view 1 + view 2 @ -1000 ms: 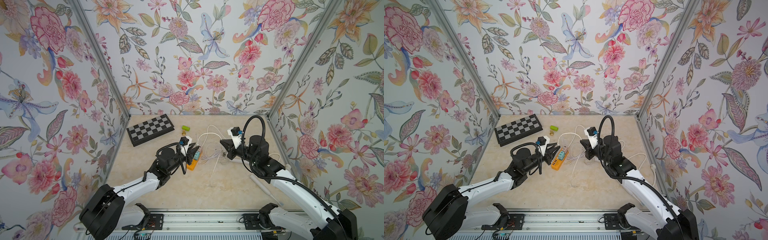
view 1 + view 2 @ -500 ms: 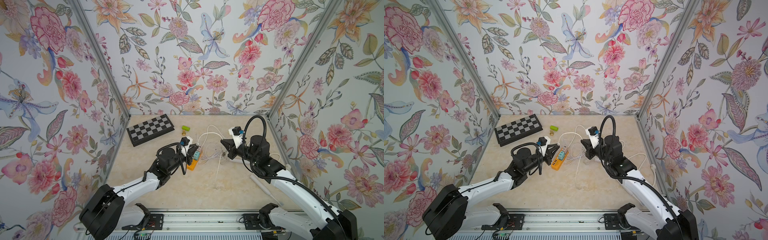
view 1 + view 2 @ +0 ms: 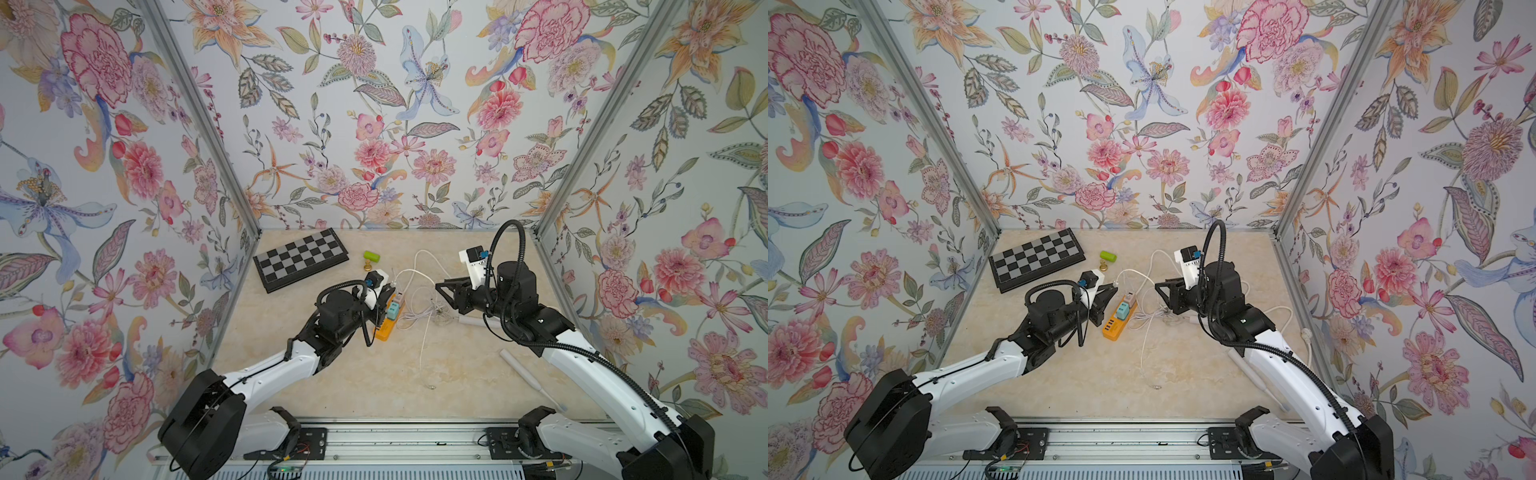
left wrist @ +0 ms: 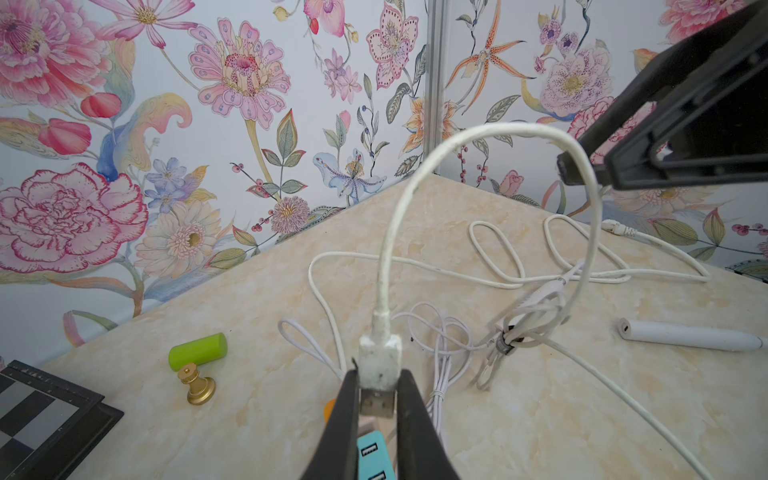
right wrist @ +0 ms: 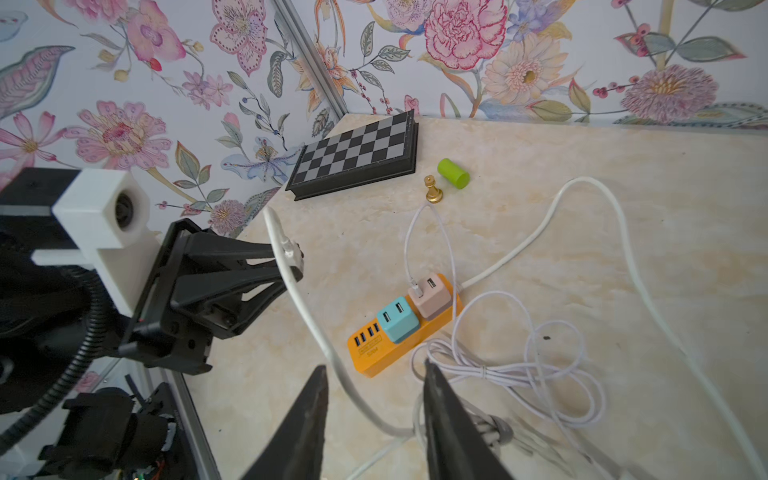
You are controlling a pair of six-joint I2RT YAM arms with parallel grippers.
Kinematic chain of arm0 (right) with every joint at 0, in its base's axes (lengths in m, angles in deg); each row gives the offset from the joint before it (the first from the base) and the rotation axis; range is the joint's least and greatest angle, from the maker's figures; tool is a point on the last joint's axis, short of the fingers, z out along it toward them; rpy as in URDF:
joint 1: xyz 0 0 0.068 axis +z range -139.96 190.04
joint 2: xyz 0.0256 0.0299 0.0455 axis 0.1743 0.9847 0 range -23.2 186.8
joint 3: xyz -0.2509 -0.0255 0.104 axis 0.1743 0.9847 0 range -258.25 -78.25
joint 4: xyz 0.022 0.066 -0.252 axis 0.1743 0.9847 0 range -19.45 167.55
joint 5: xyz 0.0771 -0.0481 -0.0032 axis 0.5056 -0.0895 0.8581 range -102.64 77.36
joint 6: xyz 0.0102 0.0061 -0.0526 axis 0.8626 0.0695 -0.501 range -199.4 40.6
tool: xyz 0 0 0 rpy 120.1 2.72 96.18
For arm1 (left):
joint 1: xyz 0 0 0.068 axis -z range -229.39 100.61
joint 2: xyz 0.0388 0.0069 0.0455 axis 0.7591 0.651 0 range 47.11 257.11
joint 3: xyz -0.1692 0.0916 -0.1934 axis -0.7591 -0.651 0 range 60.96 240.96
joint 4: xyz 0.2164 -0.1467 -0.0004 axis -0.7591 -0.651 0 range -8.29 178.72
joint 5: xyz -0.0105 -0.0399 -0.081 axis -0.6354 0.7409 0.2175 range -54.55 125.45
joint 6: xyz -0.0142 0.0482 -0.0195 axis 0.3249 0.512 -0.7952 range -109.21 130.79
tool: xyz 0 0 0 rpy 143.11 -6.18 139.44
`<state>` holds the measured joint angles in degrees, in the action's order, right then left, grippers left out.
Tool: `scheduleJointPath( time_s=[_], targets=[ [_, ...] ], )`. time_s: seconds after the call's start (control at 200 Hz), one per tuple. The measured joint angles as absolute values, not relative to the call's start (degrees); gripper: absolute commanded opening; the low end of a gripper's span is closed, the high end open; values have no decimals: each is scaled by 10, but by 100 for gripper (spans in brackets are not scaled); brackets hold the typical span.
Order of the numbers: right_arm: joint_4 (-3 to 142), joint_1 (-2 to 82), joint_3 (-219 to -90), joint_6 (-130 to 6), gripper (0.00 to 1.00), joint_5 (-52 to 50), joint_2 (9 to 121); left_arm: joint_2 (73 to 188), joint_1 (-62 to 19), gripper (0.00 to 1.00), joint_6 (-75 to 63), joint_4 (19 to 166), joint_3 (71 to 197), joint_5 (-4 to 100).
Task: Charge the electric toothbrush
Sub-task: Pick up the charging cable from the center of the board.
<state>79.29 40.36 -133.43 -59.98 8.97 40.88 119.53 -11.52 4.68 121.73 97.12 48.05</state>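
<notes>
Both arms reach in toward mid-frame: left gripper (image 4: 376,384) pinched on a plug (image 4: 380,357) – right gripper (image 5: 374,365) with jaws apart.

Top views: high, front, looking down over table (image 3: 374,374). Wrist views: low, close, facing back corners; share green cylinder (image 4: 198,350) (image 5: 453,173).

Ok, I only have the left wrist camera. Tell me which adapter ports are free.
Observer: On the right wrist view, the pink adapter has one port taken by a thin white cable; the teal adapter shows both empty.
Operator: Report the right gripper.
Observer: The right gripper is open; the thick cable runs between its fingers, not pinched.
Operator: Find that tangle's loose end.
Observer: In a top view, a small plug lies free on the table, connected to nothing.
</notes>
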Motion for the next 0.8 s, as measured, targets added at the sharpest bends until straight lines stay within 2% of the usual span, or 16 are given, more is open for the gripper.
scheduleJointPath(
  time_s=[0.16, 0.285, 0.37, 0.54, 0.63, 0.8],
  targets=[
    [807, 464, -1393, -534, 49, 96, 464, 1195, -102, 6, 66, 1202, 985, 470],
    [815, 470, -1420, -502, 47, 94, 502, 1195, -100, 5, 72, 1190, 985, 468],
    [839, 470, -1436, -495, 51, 78, 516, 1192, -100, 4, 74, 1182, 985, 464],
    [880, 457, -1455, -491, 54, 30, 496, 1187, -100, 3, 75, 1178, 986, 447],
    [885, 460, -1469, -491, 51, 51, 485, 1187, -100, 2, 75, 1165, 993, 435],
    [891, 508, -1483, -485, 56, 84, 482, 1187, -100, 2, 74, 1156, 1008, 418]
  ],
)
